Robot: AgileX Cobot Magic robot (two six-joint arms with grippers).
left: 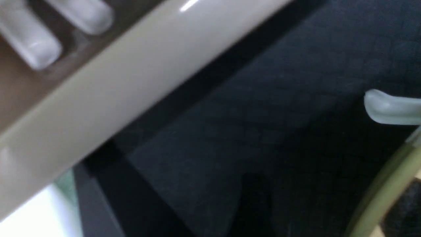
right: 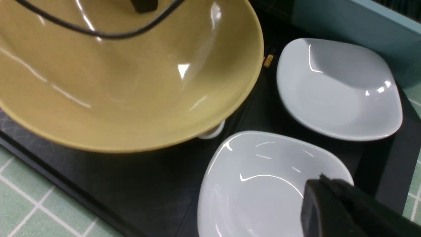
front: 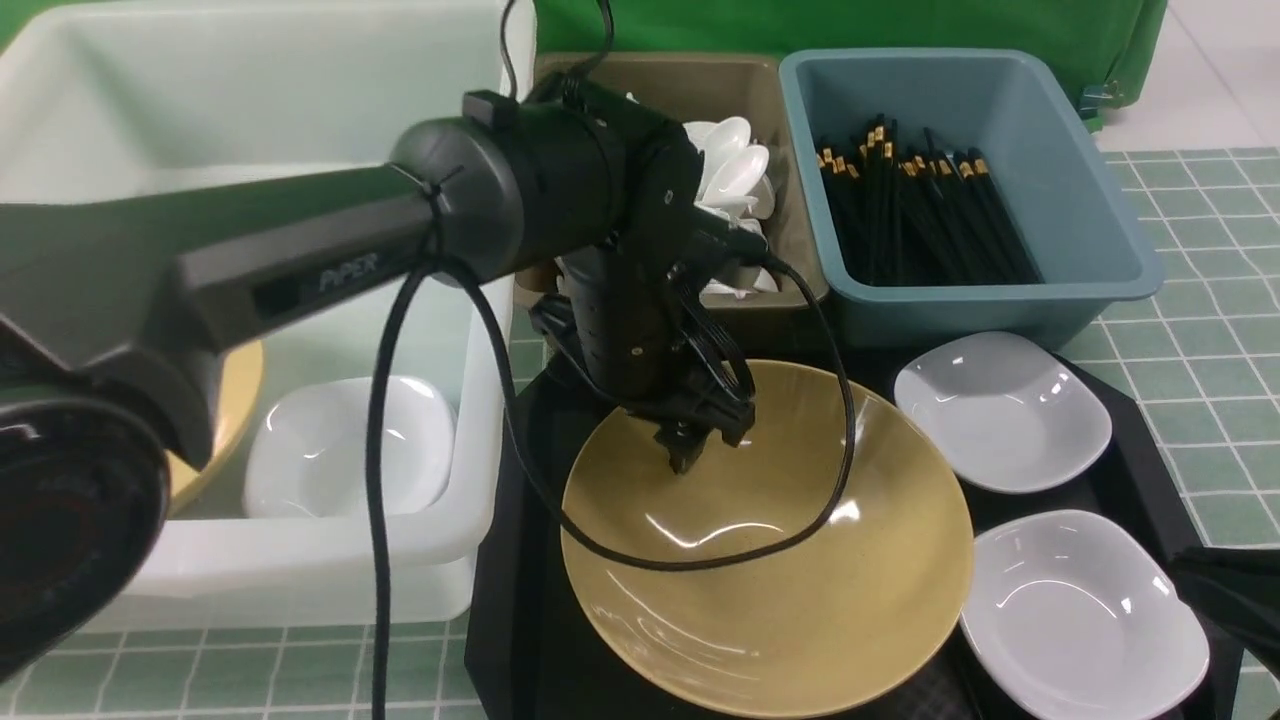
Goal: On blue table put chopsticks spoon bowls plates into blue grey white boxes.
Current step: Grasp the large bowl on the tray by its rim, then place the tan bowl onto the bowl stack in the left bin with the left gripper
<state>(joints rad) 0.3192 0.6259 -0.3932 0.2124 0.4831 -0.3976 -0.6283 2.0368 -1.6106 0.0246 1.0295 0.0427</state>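
A tan bowl [front: 780, 560] sits on the black tray beside two white plates [front: 1000, 410] [front: 1085, 615]. My left gripper [front: 695, 445] is at the bowl's far rim with its jaws apart, one finger inside the bowl. That rim [left: 384, 194] also shows in the left wrist view. My right gripper [right: 315, 187] is shut and empty, just above the nearer plate [right: 256, 191]. The white box [front: 300, 560] holds a plate [front: 350, 445] and a second bowl [front: 240, 395]. The grey box [front: 790, 200] holds spoons [front: 740, 170]. The blue box [front: 1100, 230] holds chopsticks [front: 920, 210].
The black tray [front: 520, 620] lies on the blue table [front: 1200, 340] in front of the grey and blue boxes. My left arm's cable [front: 640, 555] droops across the bowl. A small white object [right: 212, 133] peeks out under the bowl's rim.
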